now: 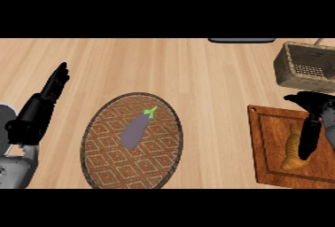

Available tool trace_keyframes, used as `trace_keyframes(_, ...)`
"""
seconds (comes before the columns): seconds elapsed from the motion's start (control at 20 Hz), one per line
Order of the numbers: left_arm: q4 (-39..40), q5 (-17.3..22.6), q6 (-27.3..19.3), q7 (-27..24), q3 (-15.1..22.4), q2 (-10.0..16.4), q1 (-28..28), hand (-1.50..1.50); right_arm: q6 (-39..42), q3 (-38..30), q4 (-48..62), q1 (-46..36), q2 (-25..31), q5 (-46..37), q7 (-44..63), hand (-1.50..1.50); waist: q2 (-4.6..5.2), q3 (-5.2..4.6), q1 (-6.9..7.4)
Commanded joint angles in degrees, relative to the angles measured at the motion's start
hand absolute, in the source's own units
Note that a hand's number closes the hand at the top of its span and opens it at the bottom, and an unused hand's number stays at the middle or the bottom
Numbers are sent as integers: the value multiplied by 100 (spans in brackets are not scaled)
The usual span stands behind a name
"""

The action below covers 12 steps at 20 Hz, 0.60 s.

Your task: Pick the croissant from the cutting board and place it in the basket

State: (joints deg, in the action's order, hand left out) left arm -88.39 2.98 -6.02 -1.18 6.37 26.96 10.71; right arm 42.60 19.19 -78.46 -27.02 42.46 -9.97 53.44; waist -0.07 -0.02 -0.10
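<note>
The tabletop [196,66] carries the cutting board [267,146] beneath the right hand [314,119], with the wicker basket [306,66] just beyond it. The hand's fingers are straight, holding nothing. The croissant [292,156] lies directly under them, its long axis parallel to them. The left hand [39,111] rests open, well apart.

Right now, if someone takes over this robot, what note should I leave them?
Left hand: open, resting at the left edge, fingers up.
Right hand: open over the cutting board, straight fingers along the croissant.
Basket: far right, beyond the board, no croissant in it.
Done: the reach.
Left: grasp, lift, place in the basket.
</note>
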Motion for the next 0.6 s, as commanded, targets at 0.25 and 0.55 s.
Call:
trace_keyframes(0.25,53,-470,4,31,-23,-491,80,0,-171,-268,539,116,-385,-1193,-721,-150,19,4,48)
trace_keyframes(0.55,350,-464,396,-317,-464,-509,124,0,-153,-580,-331,838,-708,-1501,-250,-150,4,1,-4)
